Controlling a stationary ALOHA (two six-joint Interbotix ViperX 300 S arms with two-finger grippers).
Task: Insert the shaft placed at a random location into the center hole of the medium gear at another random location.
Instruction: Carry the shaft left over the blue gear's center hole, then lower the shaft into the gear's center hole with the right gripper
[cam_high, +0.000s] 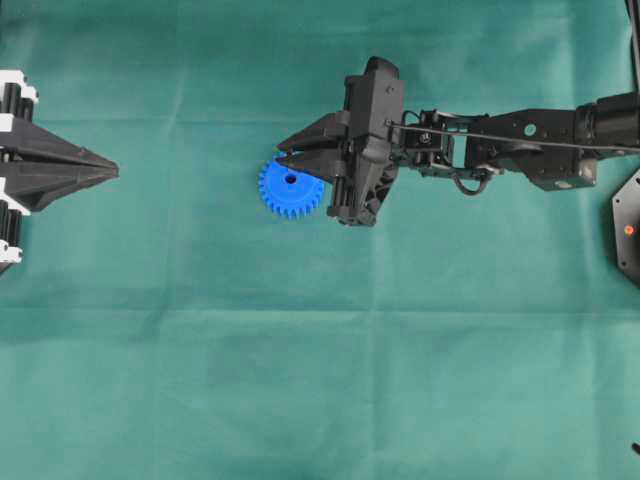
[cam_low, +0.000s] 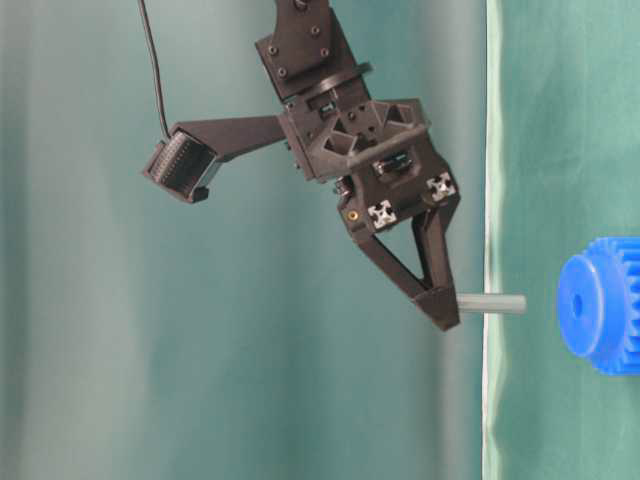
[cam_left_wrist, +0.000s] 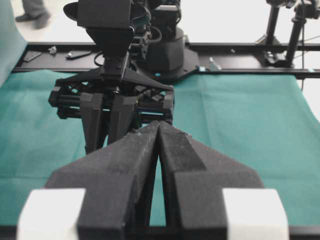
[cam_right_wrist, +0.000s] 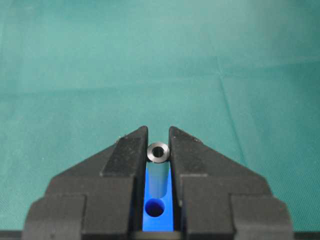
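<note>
In the right wrist view, nearest you, the right pincer (cam_right_wrist: 159, 145) is closed on the shaft (cam_right_wrist: 158, 152), its fingers (cam_right_wrist: 127, 150) nearly together. The shaft stands upright between the tips, with its bore facing the camera. Below it lies the gear (cam_right_wrist: 157, 220); the hole (cam_right_wrist: 154, 207) shows just short of the shaft's lower end.

To do this step well:
1. Bring the shaft directly over the hole before you descend.
2. Keep it vertical; a tilt will likely jam it on the rim.
3. Lower slowly, and release only once it is seated.

The table-level view shows the shaft clear of the gear, not yet inserted. From overhead, the right arm reaches in from the right, wrist pitched down over the gear near mid-worktop (cam_high: 300, 380). Farthest off, the left pincer (cam_high: 112, 170) is parked at the left edge, closed and empty.
</note>
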